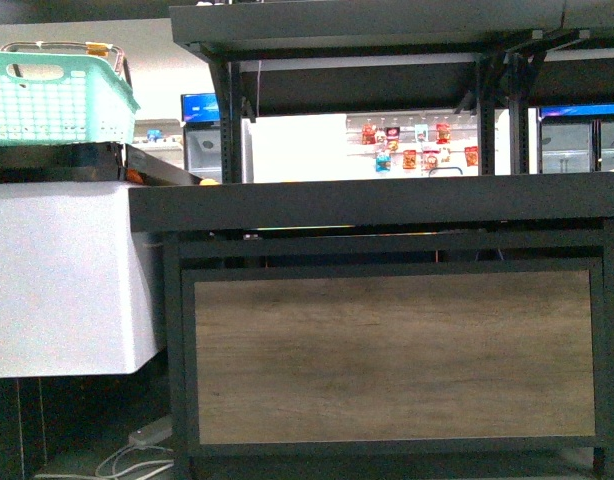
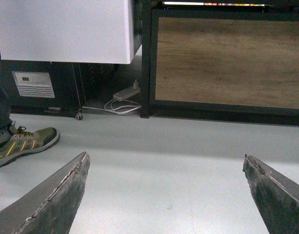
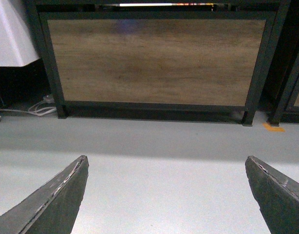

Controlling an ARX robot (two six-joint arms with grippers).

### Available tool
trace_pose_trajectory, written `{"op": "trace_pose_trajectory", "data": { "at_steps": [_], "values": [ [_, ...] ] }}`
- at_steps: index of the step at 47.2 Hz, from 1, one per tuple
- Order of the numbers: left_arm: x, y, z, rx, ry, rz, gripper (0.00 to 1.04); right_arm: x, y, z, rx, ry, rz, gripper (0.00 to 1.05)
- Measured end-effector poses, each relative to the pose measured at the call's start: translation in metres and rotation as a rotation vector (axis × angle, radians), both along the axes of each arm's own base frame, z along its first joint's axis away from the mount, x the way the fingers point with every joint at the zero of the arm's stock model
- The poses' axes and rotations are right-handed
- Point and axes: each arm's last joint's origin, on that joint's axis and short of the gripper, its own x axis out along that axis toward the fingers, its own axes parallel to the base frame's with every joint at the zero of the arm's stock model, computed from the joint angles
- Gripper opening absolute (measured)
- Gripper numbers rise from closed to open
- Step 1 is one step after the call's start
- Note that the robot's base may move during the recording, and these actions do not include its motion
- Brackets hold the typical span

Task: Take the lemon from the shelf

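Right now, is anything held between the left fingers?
No, the left fingers stand wide apart with only the floor showing between them.

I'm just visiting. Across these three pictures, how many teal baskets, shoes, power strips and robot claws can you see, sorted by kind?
teal basket: 1
shoe: 1
power strip: 1
grippers: 2, the left gripper and the right gripper, both open and holding nothing
Total: 5
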Motion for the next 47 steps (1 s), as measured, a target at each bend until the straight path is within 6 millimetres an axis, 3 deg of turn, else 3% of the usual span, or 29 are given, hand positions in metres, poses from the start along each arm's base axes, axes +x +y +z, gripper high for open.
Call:
{"op": "trace_pose_trajectory", "data": {
  "at_steps": [47],
  "values": [
    [0.0000,0.0000,0.0000,0.000,0.000,0.000,0.97,0.0000,0.0000,0.0000,0.000,0.000,0.000,0.97]
  ]
}}
